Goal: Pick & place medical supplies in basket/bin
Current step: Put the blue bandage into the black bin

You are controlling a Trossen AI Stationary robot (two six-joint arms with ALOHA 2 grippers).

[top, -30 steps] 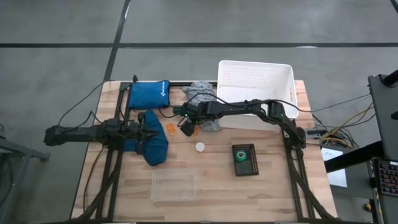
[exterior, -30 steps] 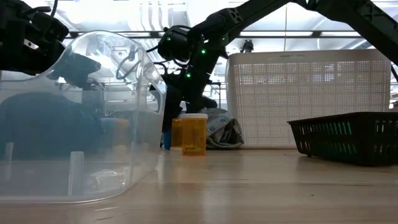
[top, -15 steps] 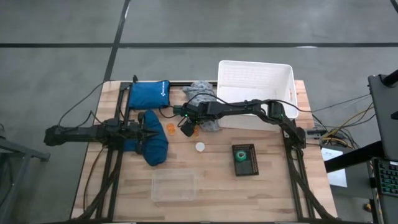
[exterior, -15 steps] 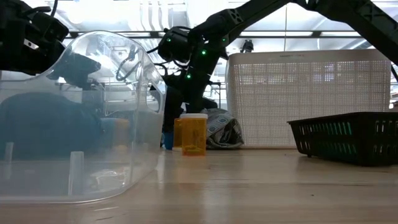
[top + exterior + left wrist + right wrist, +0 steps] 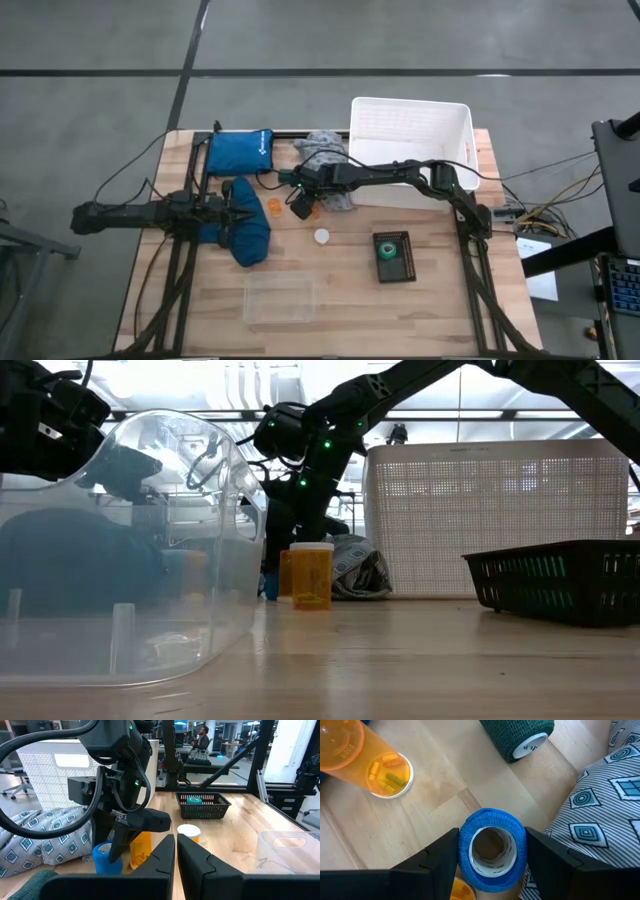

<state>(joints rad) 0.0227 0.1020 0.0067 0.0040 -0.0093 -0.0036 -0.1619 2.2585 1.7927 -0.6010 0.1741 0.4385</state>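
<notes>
Right gripper (image 5: pixel 492 852) is down at mid-table beside the pale grey patterned cloth (image 5: pixel 600 805), fingers (image 5: pixel 432 862) straddling an upright blue tape roll (image 5: pixel 492 846); can't tell if they touch it yet. A green tape roll (image 5: pixel 522 735) lies on its side close by, and a closed orange pill bottle (image 5: pixel 362 755) near it. White bin (image 5: pixel 410 135) sits at the table's far edge, right of the cloth. Left gripper (image 5: pixel 176 857) is closed and empty, over the dark blue cloth (image 5: pixel 245 235)
</notes>
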